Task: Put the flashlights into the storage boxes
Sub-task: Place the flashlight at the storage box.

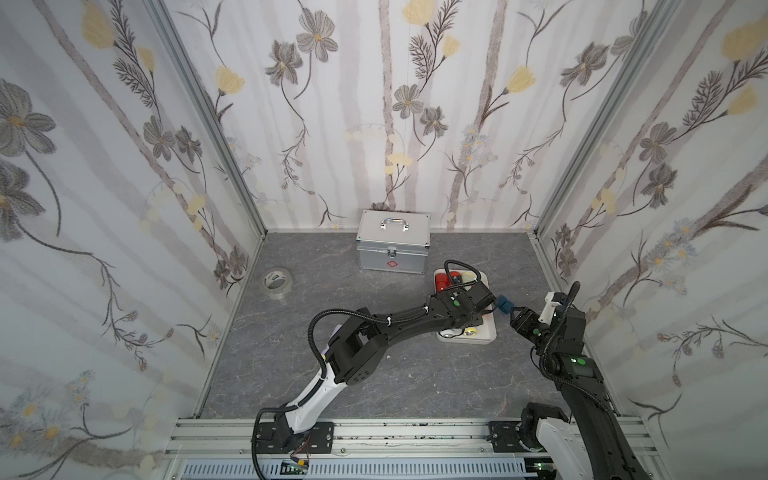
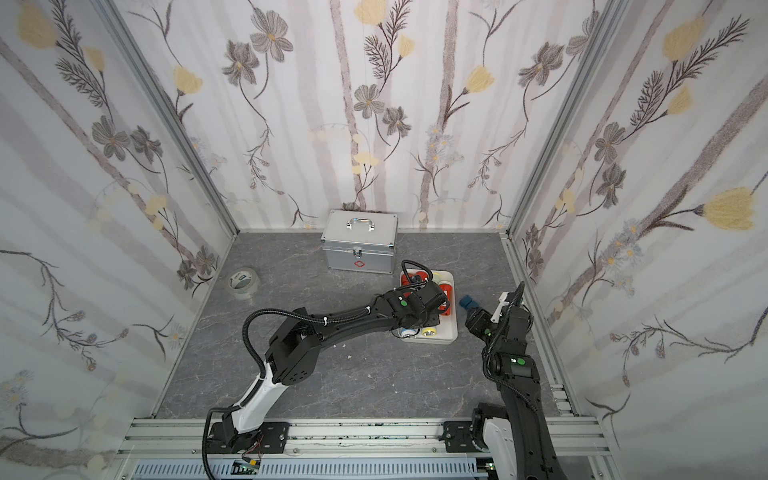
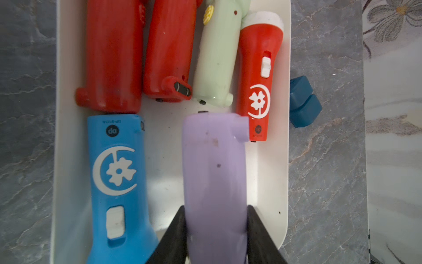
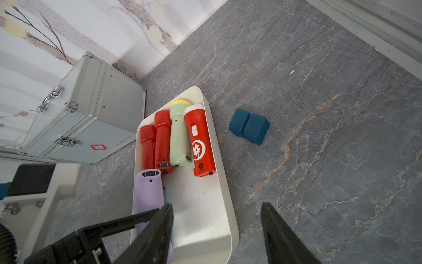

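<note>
One flashlight (image 3: 214,169) in left hand (image 3: 216,209) over tray (image 3: 271,182)

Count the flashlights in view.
6. Lying in the tray: one red flashlight, a second red flashlight, a green flashlight, a flower-marked red flashlight, a blue flashlight. The left hand grips a lilac flashlight over the tray. More may be hidden.

left arm (image 2: 353,318) hangs over the white tray (image 2: 434,340) with red flashlights (image 2: 444,288).
</note>
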Tool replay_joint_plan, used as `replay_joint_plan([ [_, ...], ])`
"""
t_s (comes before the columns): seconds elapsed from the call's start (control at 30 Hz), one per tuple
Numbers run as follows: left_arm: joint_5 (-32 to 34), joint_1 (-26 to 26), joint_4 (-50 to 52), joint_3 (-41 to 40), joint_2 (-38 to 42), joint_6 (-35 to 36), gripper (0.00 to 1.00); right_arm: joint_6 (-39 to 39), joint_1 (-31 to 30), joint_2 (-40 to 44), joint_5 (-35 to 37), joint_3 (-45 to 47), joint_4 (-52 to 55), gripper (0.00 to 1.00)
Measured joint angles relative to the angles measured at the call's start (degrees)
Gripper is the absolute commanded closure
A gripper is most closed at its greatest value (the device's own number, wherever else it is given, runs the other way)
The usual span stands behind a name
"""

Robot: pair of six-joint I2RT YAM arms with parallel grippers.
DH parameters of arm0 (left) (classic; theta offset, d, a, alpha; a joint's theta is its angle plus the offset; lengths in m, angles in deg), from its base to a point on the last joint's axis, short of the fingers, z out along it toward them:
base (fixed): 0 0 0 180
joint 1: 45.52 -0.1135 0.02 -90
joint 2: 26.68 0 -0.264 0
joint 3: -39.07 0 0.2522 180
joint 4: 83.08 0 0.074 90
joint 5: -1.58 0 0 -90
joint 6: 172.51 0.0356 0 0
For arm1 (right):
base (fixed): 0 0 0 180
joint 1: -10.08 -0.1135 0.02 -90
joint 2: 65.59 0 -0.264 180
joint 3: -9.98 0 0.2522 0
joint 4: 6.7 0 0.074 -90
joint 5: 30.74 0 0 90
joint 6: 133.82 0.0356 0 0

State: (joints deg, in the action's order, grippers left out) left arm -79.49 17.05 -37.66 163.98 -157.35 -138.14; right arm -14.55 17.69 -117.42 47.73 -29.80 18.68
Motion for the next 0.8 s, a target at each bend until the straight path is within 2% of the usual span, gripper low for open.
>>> replay_joint_plan([
  [0.43, 1.9, 0.0, 3.5, 1.8, -3.7, 1.2, 0.73, 0.0, 0.6, 0.4, -2.6, 0.3, -0.4, 0.38],
  [0.8, 2.2, 0.0, 5.1, 2.7, -4.0, 1.2, 0.42, 0.0, 0.6, 1.9, -3.8, 0.2, 0.3, 0.37],
])
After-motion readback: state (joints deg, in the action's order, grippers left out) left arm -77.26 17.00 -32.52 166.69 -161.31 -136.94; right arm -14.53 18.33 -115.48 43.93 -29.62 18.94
